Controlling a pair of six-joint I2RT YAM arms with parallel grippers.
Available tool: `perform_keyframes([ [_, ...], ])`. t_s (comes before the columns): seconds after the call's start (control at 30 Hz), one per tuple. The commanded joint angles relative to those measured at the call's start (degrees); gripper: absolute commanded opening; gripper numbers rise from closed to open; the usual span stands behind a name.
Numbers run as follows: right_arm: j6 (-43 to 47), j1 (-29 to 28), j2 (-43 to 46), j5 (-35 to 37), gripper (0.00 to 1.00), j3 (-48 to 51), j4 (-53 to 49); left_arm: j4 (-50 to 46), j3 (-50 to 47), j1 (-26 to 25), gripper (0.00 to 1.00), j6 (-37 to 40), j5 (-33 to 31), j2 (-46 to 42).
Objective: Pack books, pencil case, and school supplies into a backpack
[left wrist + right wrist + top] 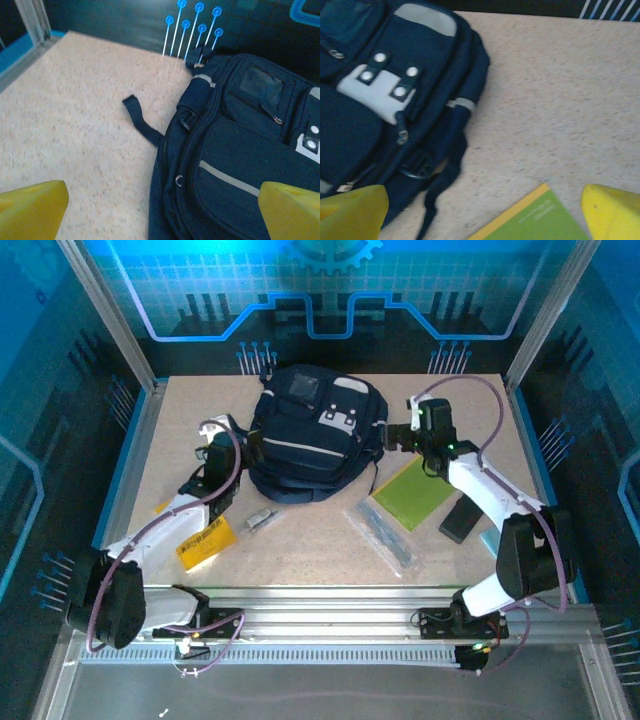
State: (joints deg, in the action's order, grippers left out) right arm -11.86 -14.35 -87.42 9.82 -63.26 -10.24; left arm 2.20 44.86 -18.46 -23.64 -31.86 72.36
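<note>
The navy backpack (310, 435) lies closed at the middle back of the table. My left gripper (250, 447) hovers open at its left edge, and in the left wrist view the backpack (240, 150) sits between the yellow fingertips (32, 210). My right gripper (394, 435) is open at the backpack's right side, above bare table; its wrist view shows the backpack (380, 100) and the yellow-green book (540, 220). On the table lie the yellow book (205, 543), the yellow-green book (412, 492), the transparent pencil case (380, 535) and the small pale school supplies (261, 519).
A black flat object (460, 520) and a pale blue item (490, 540) lie at the right, near the right arm. A loose dark strap (142, 122) trails left of the backpack. Metal frame posts stand at the table's back corners.
</note>
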Motion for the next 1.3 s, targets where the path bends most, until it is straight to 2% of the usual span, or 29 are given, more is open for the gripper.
perform_keyframes([
  [0.0, -10.48, -1.05, -3.96, -4.98, 1.00, -4.50, -14.69, -23.21, -0.09, -2.72, 0.99, -21.41, 1.70, 1.56],
  [0.17, -15.04, -1.06, -10.04, -13.11, 1.00, -9.80, -13.96, -24.47, -4.01, -8.14, 0.99, -33.21, 6.71, 1.97],
  [0.37, -17.16, -0.21, -20.11, -19.44, 1.00, -16.86, -10.88, -21.60, -6.20, -10.96, 0.99, -38.19, 12.27, 4.60],
  [0.47, -19.18, 0.89, -25.07, -21.21, 0.98, -20.14, -10.06, -16.11, -8.33, -10.88, 0.99, -37.25, 12.86, 6.10],
  [0.67, -21.60, 1.53, -32.20, -27.29, 0.94, -23.99, -5.58, -11.72, -7.90, -8.95, 0.99, -35.08, 13.15, 7.85],
  [0.8, -23.06, 1.82, -34.03, -27.07, 0.94, -23.84, -3.20, -7.78, -8.91, -6.06, 0.99, -36.14, 16.94, 8.91],
  [0.93, -26.98, 2.97, -35.93, -29.99, 0.92, -22.11, 2.30, -6.56, -9.18, -5.17, 0.99, -36.39, 17.50, 9.60],
  [1.07, -28.23, 2.90, -37.68, -33.16, 0.82, -22.70, 5.85, -6.63, -9.09, -5.15, 0.99, -36.31, 18.03, 9.83],
  [1.27, -29.89, 2.96, -36.29, -36.87, 0.34, -21.65, 8.53, -6.82, -8.96, -4.79, 0.99, -36.22, 16.99, 9.00],
])
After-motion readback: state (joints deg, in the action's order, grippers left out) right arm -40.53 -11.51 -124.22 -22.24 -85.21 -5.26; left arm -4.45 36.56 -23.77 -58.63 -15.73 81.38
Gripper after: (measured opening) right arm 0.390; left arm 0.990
